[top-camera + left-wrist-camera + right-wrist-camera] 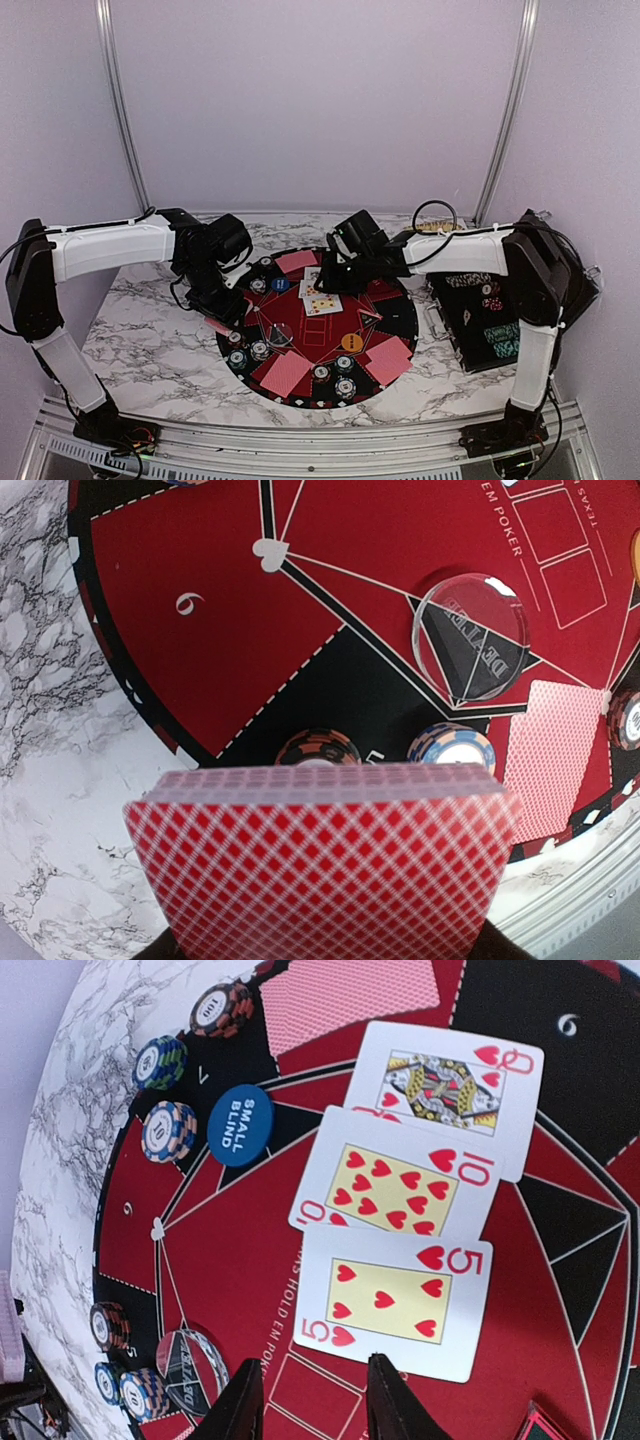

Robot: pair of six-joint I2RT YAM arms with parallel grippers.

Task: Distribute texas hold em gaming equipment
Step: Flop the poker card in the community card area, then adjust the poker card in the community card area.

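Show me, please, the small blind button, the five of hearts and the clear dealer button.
small blind button (241, 1125): right wrist view, blue lettered face.
five of hearts (385, 1300): right wrist view, centre pip.
clear dealer button (470, 637): left wrist view, its transparent top.

Pale lilac walls (320, 100), metal corner posts (118, 110), marble-pattern table (150, 335).

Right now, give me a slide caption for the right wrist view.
Open right gripper beside the five of hearts, fanned with the ten and queen on the mat.
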